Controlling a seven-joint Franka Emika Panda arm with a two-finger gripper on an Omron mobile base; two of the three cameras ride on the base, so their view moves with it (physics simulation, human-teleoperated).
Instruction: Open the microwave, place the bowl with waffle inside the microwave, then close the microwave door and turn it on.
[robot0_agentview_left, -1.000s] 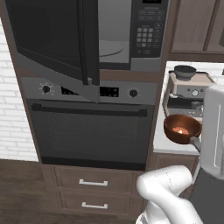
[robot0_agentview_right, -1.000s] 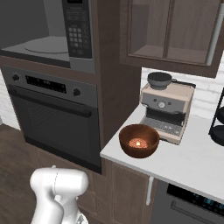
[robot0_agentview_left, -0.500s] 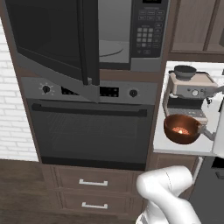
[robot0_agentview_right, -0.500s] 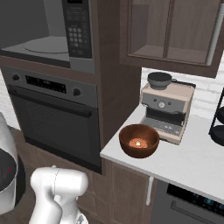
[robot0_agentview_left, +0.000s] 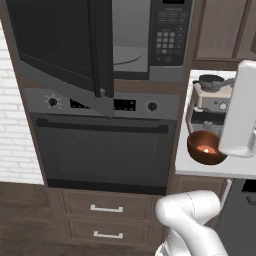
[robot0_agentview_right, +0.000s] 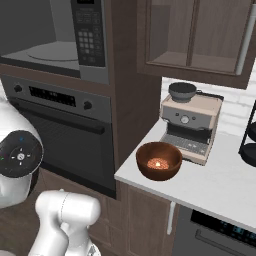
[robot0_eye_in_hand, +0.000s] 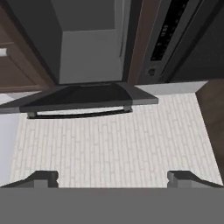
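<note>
One step done: the microwave door (robot0_agentview_left: 60, 45) stands swung out to the left, so the way in is free.
Gripper (robot0_eye_in_hand: 112, 177): fingertips set wide apart with nothing between them; the hand view looks past them at white brick wall and the open door edge-on.
Arm: a white link stands in front of the counter's right part in the left base view, hiding part of the coffee machine (robot0_agentview_right: 192, 125).
Bowl (robot0_agentview_right: 159, 161): on the white counter (robot0_agentview_right: 225, 185), near its front corner, just in front of the coffee machine and within reach, I'd judge.
Waffle (robot0_agentview_right: 159, 163): a small golden-orange piece at the bowl's bottom.
Microwave (robot0_agentview_left: 140, 40): above the wall oven (robot0_agentview_left: 102, 140), grey cavity and round turntable (robot0_agentview_right: 52, 51) bare, keypad at right.
Next, by my guess: bring the empty gripper down to the bowl's rim.
</note>
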